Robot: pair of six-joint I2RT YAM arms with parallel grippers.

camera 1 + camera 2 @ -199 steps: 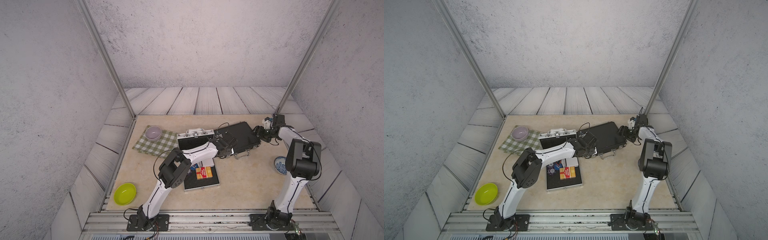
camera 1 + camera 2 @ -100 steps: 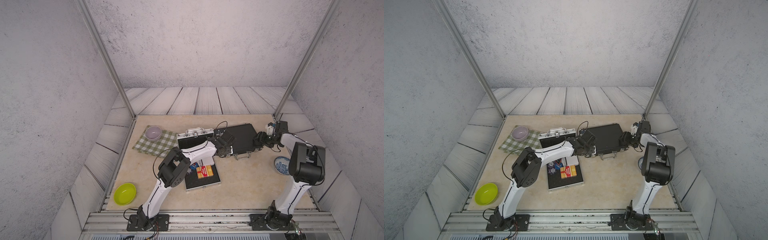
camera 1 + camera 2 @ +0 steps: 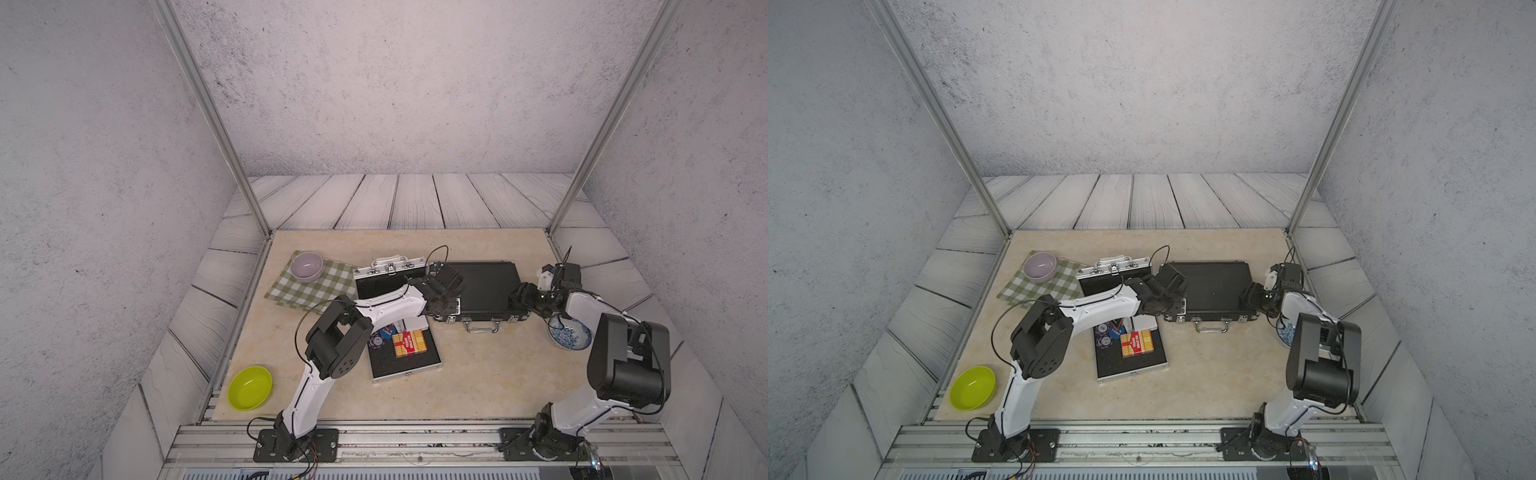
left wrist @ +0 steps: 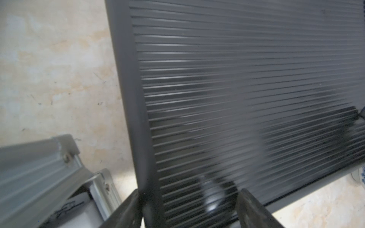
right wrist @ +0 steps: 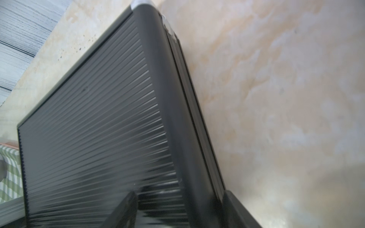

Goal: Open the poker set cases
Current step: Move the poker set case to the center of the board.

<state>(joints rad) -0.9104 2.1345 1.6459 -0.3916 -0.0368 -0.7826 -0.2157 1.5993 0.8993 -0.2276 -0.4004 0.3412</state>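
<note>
Beige tabletop (image 3: pixel 498 374): left gripper (image 4: pixel 189 192), right gripper (image 5: pixel 178 193) straddling black case (image 3: pixel 486 286) ends, fingers spread; clamping or not, can't tell.

A black ribbed rectangular case (image 5: pixel 94 128) lies on the beige marbled tabletop (image 5: pixel 286 98), with a small metal cap (image 5: pixel 166 23) on its far corner. The right gripper (image 5: pixel 178 197) straddles the near corner, one dark finger (image 5: pixel 122 209) over the lid and the other beside the side wall. Whether they press the case is unclear. A green checked cloth (image 5: pixel 9 177) shows beyond the case.
</note>
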